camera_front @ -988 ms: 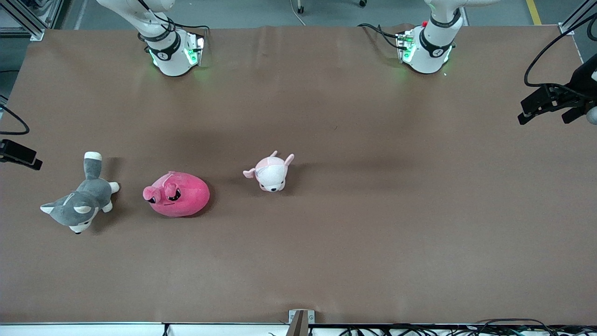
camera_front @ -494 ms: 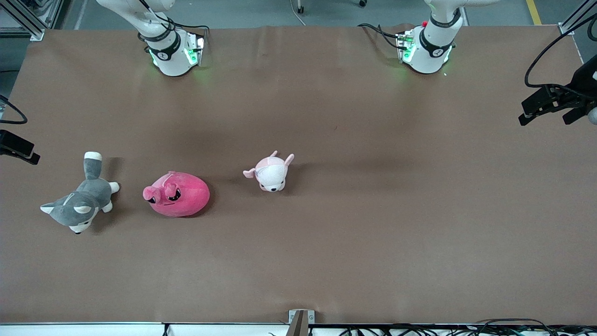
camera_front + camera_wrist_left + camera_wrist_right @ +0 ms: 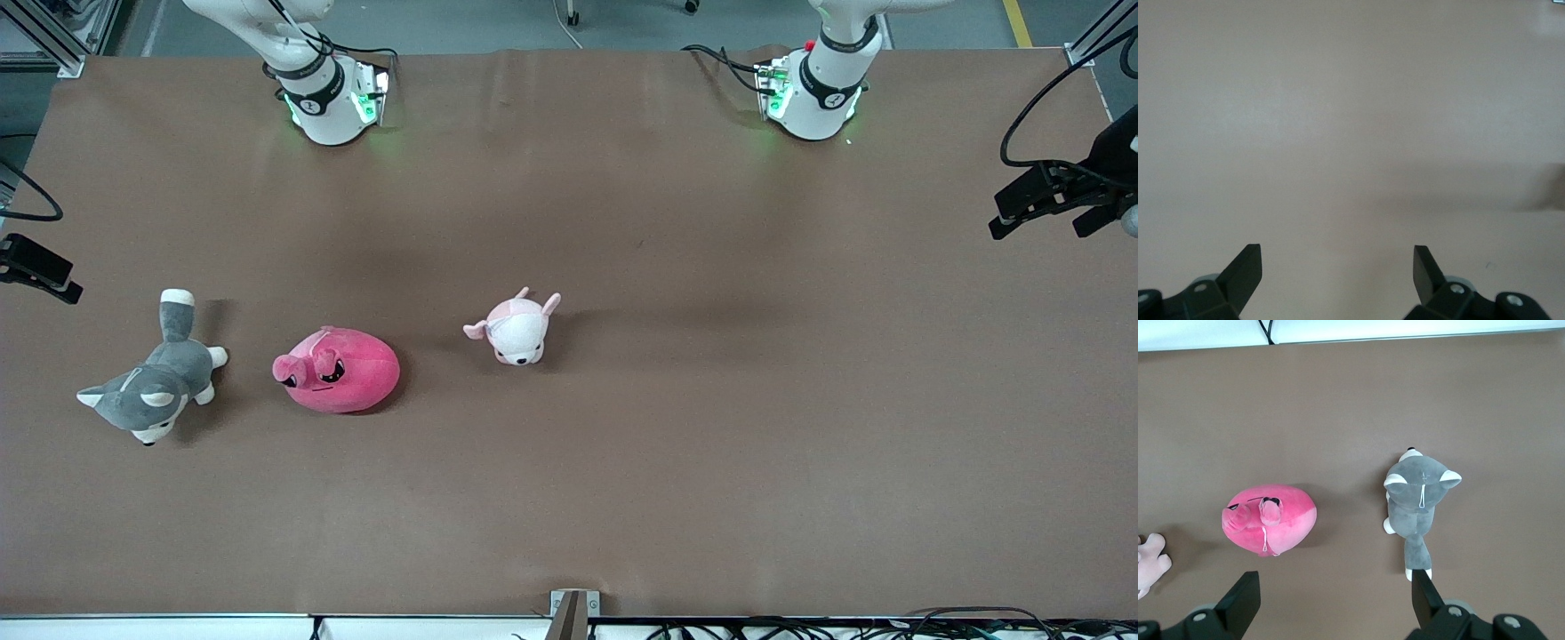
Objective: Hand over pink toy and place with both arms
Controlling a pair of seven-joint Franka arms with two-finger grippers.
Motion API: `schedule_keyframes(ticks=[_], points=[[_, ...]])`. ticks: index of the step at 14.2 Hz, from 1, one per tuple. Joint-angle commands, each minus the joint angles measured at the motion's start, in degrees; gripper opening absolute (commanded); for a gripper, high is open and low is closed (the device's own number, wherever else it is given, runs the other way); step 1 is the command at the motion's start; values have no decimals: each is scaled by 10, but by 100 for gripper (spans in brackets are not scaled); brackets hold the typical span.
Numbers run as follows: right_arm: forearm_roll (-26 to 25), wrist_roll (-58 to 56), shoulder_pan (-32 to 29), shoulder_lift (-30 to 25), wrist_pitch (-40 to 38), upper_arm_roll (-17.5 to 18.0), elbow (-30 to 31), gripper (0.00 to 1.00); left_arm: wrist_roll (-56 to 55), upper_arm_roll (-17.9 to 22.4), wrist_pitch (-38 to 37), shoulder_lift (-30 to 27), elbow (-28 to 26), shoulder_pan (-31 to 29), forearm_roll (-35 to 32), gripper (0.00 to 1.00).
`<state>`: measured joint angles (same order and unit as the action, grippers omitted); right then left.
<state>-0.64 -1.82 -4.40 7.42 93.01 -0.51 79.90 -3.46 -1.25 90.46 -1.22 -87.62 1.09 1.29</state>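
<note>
While the pink toy point(image 3: 336, 370) lies at frame lower-left, I hold the left gripper point(image 3: 1337, 257) and right gripper point(image 3: 1335, 581) spread apart, high, gripping nothing.

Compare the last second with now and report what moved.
Only the right gripper shifted slightly, at the table's edge at the right arm's end; open, holding nothing. The left gripper, also open, waits at the other end. The pink toy, grey husky and pale pink plush lie untouched.

You see a grey dog point(image 3: 147, 388) and a small pale puppy point(image 3: 516, 327) lying well apart on the tabletop point(image 3: 756, 400).
</note>
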Motion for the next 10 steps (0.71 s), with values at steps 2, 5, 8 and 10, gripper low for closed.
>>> schedule_keyframes(ticks=[2,5,8,10], points=[[6,6,-3,-78,76,2,140,100,10,5,5,-9,-5,1,8,100],[-13,1,6,-99,67,7,159,100,10,5,6,-9,-5,1,8,100],[-18,2,5,-104,59,6,160,100,10,5,6,-9,-4,1,8,100],[-17,1,3,-104,57,4,161,100,10,5,6,-10,-4,1,8,100]])
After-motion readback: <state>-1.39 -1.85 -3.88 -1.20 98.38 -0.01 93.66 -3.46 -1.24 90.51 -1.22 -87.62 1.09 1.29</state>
